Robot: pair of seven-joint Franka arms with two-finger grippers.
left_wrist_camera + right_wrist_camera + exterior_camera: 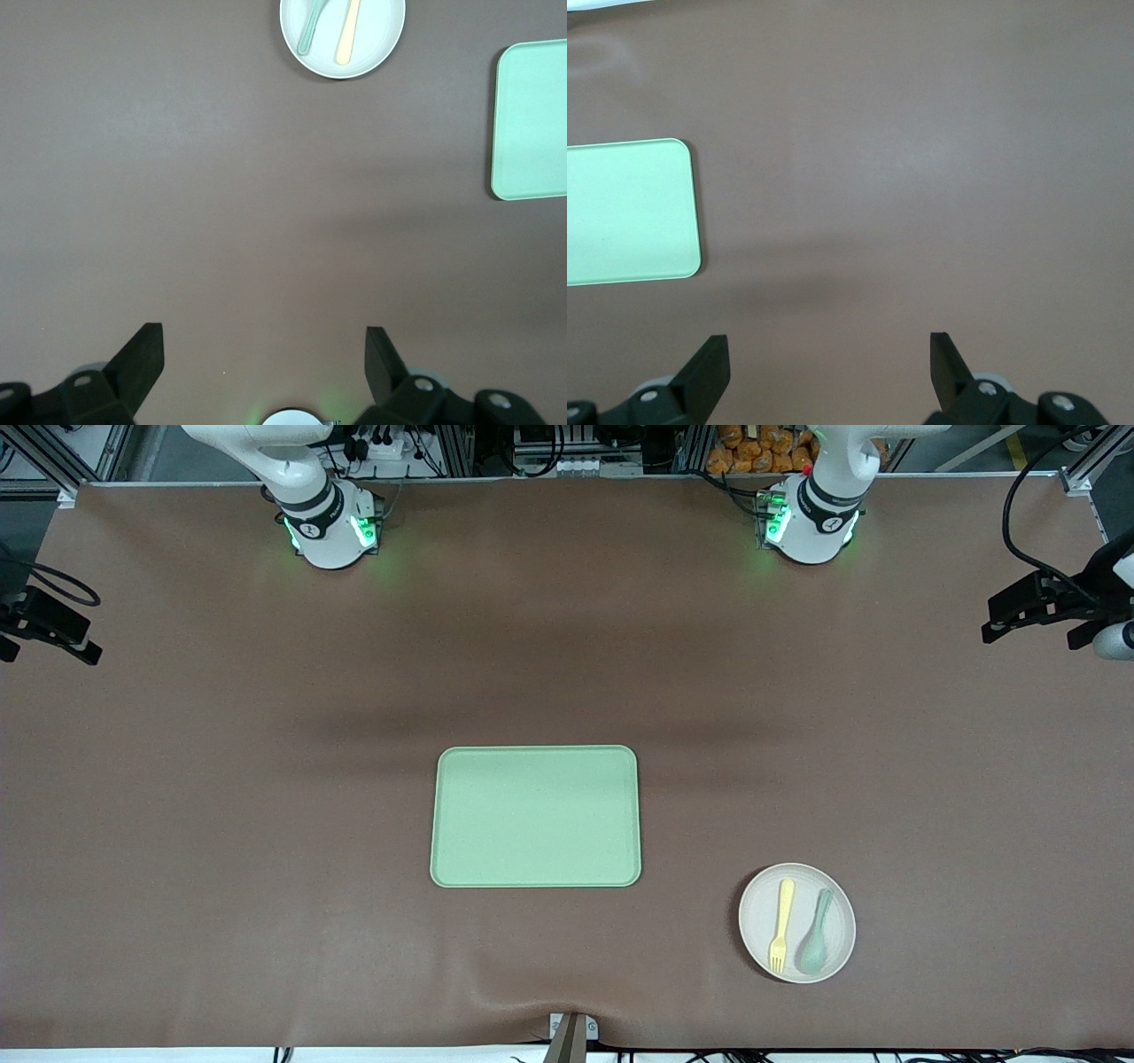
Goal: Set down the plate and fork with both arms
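Brown worktop [266, 779] fills the front view, with a pale green tray [535, 816] lying flat near its middle. The plate [796, 922] sits on the worktop nearer to the front camera than the tray and toward the left arm's end, apart from the tray. On the plate lie the fork [782, 924] and a pale green spoon [816, 934], side by side, the fork on the tray's side of the spoon, its tines pointing toward the front camera. Both arms' bases glow green along the top edge; both hands show at the side edges of this view.

From the left wrist view, the left hand [264, 363] hangs high over bare worktop, its two black fingers [142, 359] spread wide with nothing between them. Farther off are the plate [343, 35], carrying the fork [347, 34] and the spoon [314, 25], and one end of the tray [532, 119].

From the right wrist view, the right hand [829, 367] likewise hangs over bare worktop, fingers [707, 365] wide apart and holding nothing. A corner of the tray [629, 211] shows there.
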